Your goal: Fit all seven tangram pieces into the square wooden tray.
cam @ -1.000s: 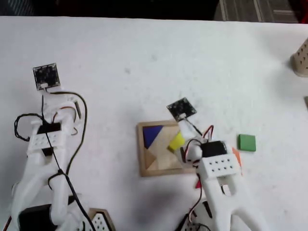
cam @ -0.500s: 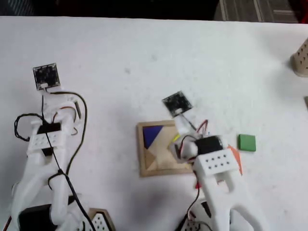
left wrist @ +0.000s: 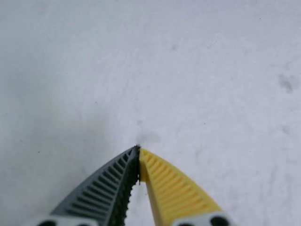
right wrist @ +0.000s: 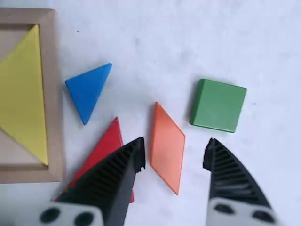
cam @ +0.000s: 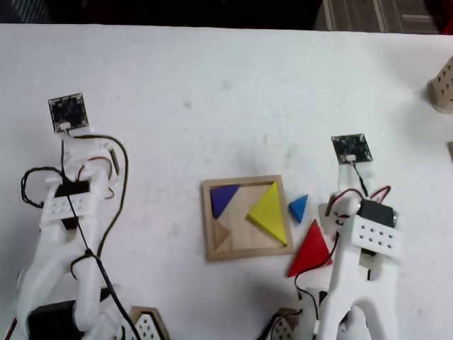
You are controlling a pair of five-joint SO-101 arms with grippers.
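The square wooden tray (cam: pixel 208 221) lies mid-table and holds a dark blue triangle (cam: pixel 224 200), a large yellow triangle (cam: pixel 269 212) and a tan piece (cam: pixel 221 234). Just right of the tray lie a small blue triangle (cam: pixel 298 207) and a red triangle (cam: pixel 310 249). My right gripper (right wrist: pixel 174 153) is open above an orange parallelogram (right wrist: pixel 167 146), with the green square (right wrist: pixel 218 104), the small blue triangle (right wrist: pixel 88 89) and the red triangle (right wrist: pixel 106 150) around it. My left gripper (left wrist: pixel 138 150) is shut on nothing over bare white table, far left of the tray.
The right arm (cam: pixel 361 241) covers the table right of the loose pieces in the high view. The left arm (cam: pixel 67 202) with loose cables stands at the far left. A perforated tan object (cam: pixel 442 88) sits at the right edge.
The right arm swung from over the tray to the right. The yellow triangle it held over the tray now lies flat in it, and the small blue and red triangles are uncovered.
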